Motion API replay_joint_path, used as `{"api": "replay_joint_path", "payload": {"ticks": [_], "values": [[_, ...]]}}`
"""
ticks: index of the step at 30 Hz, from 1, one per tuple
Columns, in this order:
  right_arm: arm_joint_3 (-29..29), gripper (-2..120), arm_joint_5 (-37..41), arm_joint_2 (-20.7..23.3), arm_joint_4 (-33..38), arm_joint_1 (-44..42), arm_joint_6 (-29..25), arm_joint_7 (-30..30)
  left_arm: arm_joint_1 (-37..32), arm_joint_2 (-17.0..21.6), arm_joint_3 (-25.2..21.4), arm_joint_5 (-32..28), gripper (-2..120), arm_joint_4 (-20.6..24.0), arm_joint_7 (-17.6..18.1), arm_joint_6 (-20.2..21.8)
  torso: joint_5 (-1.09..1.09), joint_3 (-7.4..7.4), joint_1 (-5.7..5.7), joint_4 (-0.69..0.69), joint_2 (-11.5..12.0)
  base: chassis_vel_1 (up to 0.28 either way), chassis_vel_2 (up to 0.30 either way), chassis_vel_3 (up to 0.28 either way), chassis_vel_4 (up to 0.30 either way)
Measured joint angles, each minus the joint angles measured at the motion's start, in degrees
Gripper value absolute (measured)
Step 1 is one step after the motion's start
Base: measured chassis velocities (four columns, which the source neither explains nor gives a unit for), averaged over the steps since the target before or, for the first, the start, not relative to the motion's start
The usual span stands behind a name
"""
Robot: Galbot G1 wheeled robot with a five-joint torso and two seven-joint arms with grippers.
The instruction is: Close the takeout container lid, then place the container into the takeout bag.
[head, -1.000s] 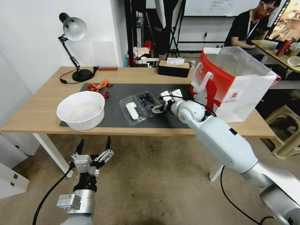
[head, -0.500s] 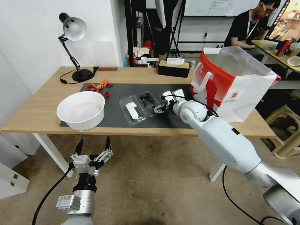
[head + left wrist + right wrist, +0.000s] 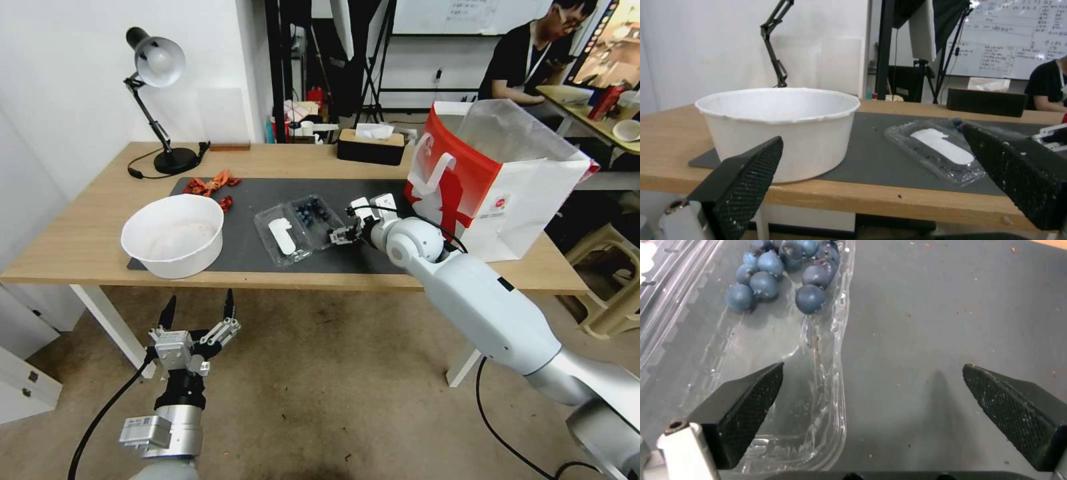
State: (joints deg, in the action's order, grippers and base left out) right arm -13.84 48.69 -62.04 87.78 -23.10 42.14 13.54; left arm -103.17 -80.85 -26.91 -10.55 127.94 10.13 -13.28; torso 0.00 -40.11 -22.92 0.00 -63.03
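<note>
Box (image 3: pixel 298 225) at frame centre on surface (image 3: pixel 87 233), lid (image 3: pixel 280 235) flat open, unclosed; bag (image 3: pixel 497 180) right, unfilled. Right pincer (image 3: pixel 339 235) wide open, empty, straddling box edge. Left pincer (image 3: pixel 197 312) open, empty, lower left.

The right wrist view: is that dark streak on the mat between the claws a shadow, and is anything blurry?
Right wrist view: yes, a soft shadow on the grey mat; blueberries sharp. Left wrist view: the left gripper's fingers sit close and look sharp, the white bowl clear too.
</note>
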Motion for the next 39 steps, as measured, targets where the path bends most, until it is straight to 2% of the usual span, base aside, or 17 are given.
{"api": "replay_joint_path", "payload": {"ticks": [27,39], "values": [[0.18,100,6.93,1.83,4.94,-3.53,-0.04,9.0,0.4,0.68,-0.03,-0.11,100,-0.4,0.66,-0.73,0.0,0.0,0.0,0.0,0.0,0.0,0.0,0.0,0.0],[0.34,100,8.5,2.01,6.1,-3.88,-0.01,10.38,0.57,0.7,0.29,-0.05,100,-0.68,0.66,-0.74,0.0,0.0,0.0,0.0,0.0,0.0,0.0,0.0,0.0]]}}
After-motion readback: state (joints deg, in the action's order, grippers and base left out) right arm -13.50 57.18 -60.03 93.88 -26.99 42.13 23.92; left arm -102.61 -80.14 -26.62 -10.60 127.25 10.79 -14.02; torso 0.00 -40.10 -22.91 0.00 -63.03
